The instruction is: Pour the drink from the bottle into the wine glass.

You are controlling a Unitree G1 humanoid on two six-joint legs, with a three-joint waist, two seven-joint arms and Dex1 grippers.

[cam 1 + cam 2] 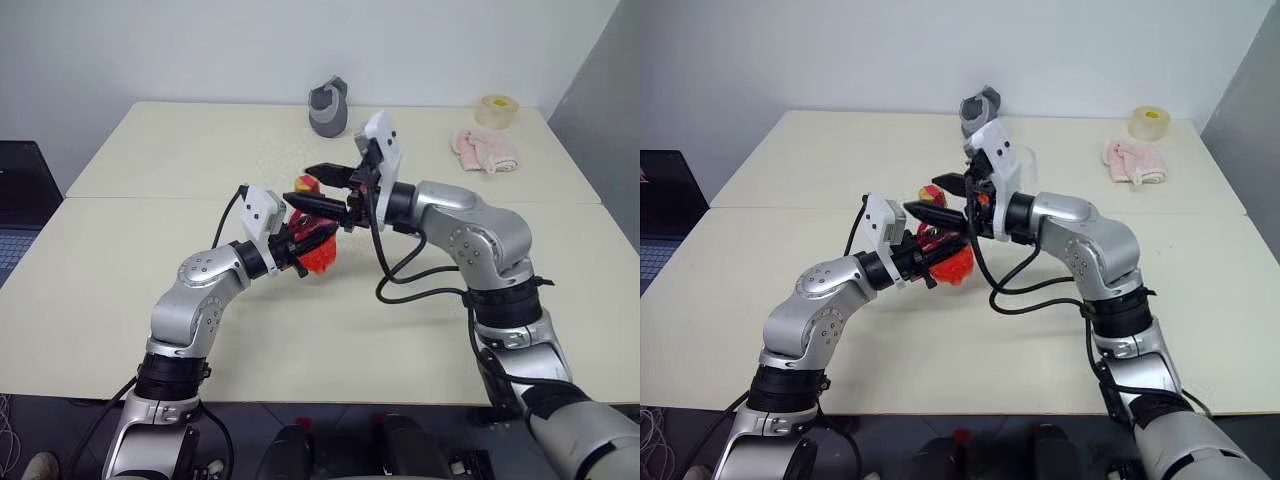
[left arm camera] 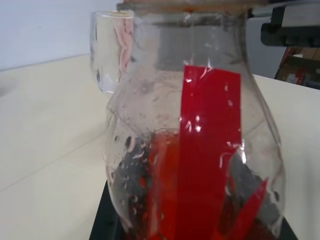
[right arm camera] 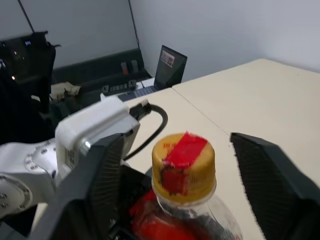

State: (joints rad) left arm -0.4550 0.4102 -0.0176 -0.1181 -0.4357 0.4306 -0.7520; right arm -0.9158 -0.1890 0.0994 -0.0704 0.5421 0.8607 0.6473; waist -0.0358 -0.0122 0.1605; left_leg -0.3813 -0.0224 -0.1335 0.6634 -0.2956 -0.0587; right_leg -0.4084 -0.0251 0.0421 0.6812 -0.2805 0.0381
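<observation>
Near the middle of the frame the left tool (image 1: 300, 243) is clamped on the round base of the bottle (image 1: 315, 240), holding it upright above the counter (image 1: 150, 230). The right tool (image 3: 175, 185) stands part open, its two fingers (image 3: 272, 180) either side of the yellow cap (image 3: 183, 162), neither touching. The red drink (image 2: 195, 200) sits low in the bottle. The wine glass (image 2: 110, 52) shows just behind it. Counter edges lie well apart, with bare room at lower centre.

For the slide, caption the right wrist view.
Right gripper jaws open astride the yellow cap of the bottle held by the left gripper.
</observation>
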